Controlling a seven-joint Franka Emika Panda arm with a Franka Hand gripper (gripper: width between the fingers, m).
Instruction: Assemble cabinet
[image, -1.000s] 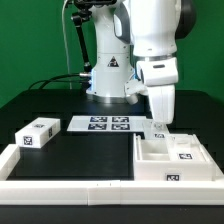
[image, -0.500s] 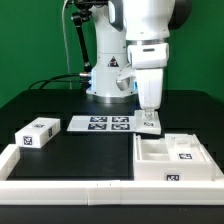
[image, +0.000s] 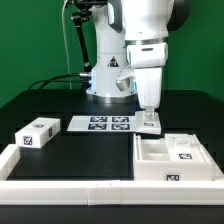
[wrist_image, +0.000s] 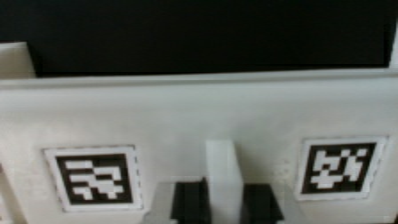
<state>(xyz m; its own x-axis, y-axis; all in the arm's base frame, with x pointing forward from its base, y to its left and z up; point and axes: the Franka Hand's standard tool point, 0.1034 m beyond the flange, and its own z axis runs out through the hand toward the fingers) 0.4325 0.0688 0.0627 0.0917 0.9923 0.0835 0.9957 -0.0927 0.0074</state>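
My gripper (image: 149, 112) hangs just past the far left corner of the large white cabinet body (image: 148, 168) on the exterior view's right. It is shut on a white tagged block (image: 150, 126), held low over the table. In the wrist view the block (wrist_image: 196, 110) fills the frame with two tags. My dark fingers (wrist_image: 185, 203) clamp a narrow raised rib between the tags, with the gripper (wrist_image: 222, 198) centred on it. A second small white tagged block (image: 35, 133) lies at the exterior view's left.
The marker board (image: 100, 124) lies flat just left of the held block, in front of the robot base. A long low white border rail (image: 70, 187) runs along the front and left of the black table.
Over the last second my gripper rose a little and shifted slightly toward the exterior view's left, carrying the block. In the last half second it barely moved.
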